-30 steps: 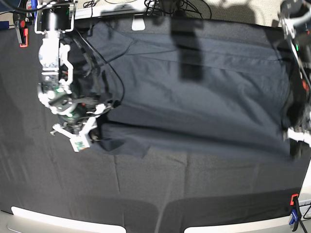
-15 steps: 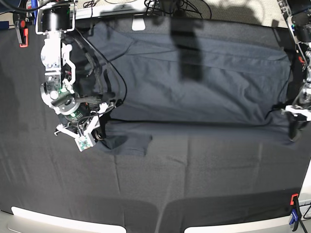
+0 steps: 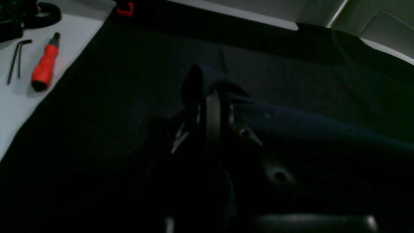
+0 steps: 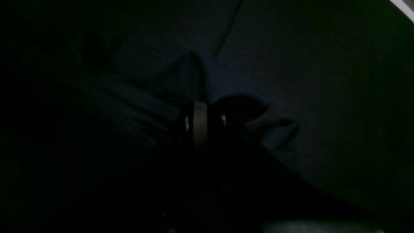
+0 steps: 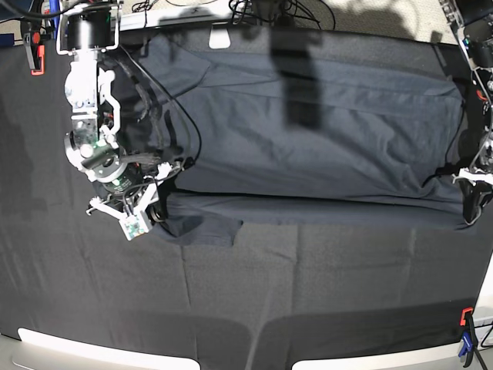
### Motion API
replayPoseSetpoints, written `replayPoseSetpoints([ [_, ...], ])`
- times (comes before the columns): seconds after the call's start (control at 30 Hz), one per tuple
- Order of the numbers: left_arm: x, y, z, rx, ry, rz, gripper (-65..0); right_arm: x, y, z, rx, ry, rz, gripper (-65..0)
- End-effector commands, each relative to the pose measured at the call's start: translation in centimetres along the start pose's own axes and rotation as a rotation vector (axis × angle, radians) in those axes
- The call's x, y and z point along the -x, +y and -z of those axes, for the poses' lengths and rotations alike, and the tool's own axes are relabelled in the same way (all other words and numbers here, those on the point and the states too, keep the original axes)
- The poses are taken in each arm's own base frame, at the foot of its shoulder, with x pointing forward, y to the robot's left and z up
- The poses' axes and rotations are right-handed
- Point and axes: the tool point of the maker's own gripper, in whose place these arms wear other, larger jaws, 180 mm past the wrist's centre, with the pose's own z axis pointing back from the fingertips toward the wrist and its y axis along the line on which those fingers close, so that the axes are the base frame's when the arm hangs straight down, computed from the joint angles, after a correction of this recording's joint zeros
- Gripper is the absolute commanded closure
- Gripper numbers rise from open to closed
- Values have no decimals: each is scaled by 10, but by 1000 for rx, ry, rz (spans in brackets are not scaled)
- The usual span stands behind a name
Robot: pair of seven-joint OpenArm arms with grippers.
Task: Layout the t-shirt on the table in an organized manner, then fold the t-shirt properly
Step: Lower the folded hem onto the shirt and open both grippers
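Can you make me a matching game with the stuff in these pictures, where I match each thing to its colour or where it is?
Things:
1. t-shirt
2. screwdriver
3. left gripper
4. right gripper

Clues:
A. red handle, lying on the white surface beside the table
B. shut on the shirt's edge, at the base view's left
C. dark navy, spread over the black cloth
D. shut on the shirt's edge, at the base view's right

Pairs: 1-C, 2-A, 3-D, 4-B
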Motion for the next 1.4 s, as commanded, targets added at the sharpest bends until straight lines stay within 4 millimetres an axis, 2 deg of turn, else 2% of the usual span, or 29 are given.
replayPoseSetpoints([
  [0.0, -28, 9, 1, -11, -82, 17, 0, -18, -12, -2, 29, -50, -18, 0],
  [0.17, -15, 13, -18, -26, -85, 2, 0, -12, -14, -4, 31, -15, -24, 0],
  [0.27, -7, 16, -30, -34, -80, 1, 0, -8, -18, -12, 35, 4, -61, 0],
  [0.43, 8, 17, -37, -38, -21, 2, 0, 0, -20, -30, 45, 38, -111, 0],
  [0.6, 33, 18, -42, -41, 103, 0, 0, 24, -12, -36, 29, 95, -109, 0],
  [0.77, 46, 18, -48, -42, 159, 8, 0, 42, -5, -40, 15, 146, -103, 0],
  [0.9, 55, 19, -55, -42, 193, 23, 0, 62, -6, -44, 17, 252, -98, 0],
  [0.93, 56, 19, -57, -43, 197, 23, -31, 65, -7, -45, 18, 276, -97, -11],
  [1.0, 57, 19, -57, -43, 198, 22, -114, 72, -7, -47, 17, 318, -92, -93],
  [1.07, 55, 19, -57, -43, 193, 23, -191, 73, -6, -47, 15, 321, -89, -190],
  [1.13, 51, 21, -56, -43, 185, 29, -224, 70, -5, -46, 5, 309, -75, -260],
  [1.23, 37, 26, -52, -38, 169, 63, -224, 56, -1, -42, -25, 269, -30, -277],
  [1.37, 11, 30, -47, -19, 149, 135, -224, 24, 1, -34, -81, 200, 52, -277],
])
